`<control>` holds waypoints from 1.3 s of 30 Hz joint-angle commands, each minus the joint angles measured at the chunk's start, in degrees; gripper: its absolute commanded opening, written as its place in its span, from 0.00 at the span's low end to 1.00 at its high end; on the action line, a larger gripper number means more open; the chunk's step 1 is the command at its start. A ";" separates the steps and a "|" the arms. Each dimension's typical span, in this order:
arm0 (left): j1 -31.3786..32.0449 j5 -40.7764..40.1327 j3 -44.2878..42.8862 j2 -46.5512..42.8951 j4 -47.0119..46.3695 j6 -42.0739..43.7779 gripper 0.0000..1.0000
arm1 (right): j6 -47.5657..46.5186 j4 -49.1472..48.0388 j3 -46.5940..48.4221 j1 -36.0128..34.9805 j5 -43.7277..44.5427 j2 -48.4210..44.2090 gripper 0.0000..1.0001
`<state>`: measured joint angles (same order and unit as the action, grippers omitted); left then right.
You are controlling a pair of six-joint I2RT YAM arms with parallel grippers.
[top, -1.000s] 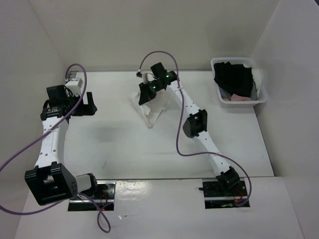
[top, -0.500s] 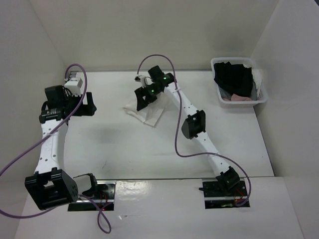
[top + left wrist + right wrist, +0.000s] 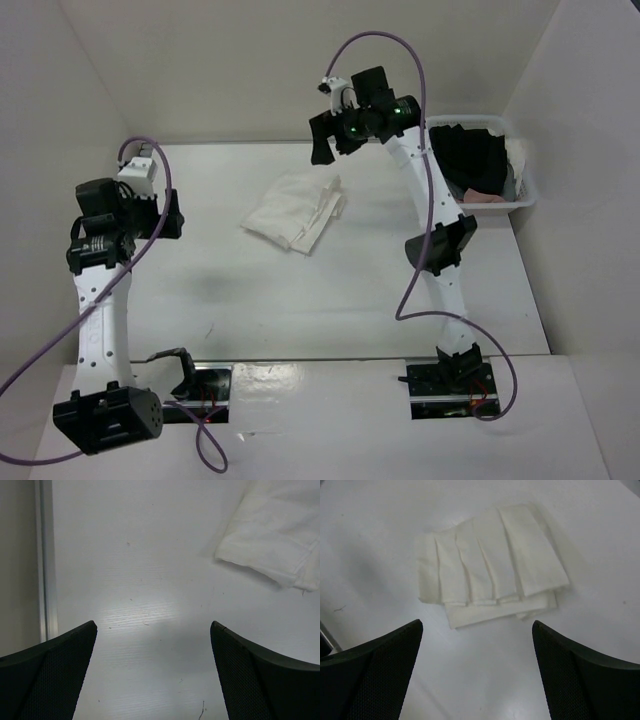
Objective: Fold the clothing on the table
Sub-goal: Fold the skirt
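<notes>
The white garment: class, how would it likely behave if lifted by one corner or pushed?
Probably floppy: the garment is thin cloth lying flat in layers, so lifted, its fold would likely open. Pushed, it may bunch rather than slide on the table.

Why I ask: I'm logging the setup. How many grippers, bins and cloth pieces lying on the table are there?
Grippers: 2 (left gripper, right gripper)
Bins: 1 (clear bin)
Cloth pieces on the table: 1 (white pleated clothing)
Total: 4
</notes>
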<state>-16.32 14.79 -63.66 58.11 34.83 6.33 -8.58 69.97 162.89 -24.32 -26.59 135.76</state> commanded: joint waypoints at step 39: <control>0.23 -5.56 25.94 -8.71 -22.69 1.23 1.00 | 0.67 -64.97 -129.66 37.23 15.98 -93.93 0.98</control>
<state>-16.21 9.45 -39.64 50.11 18.81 7.31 -7.14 10.96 35.09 11.92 -5.48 42.65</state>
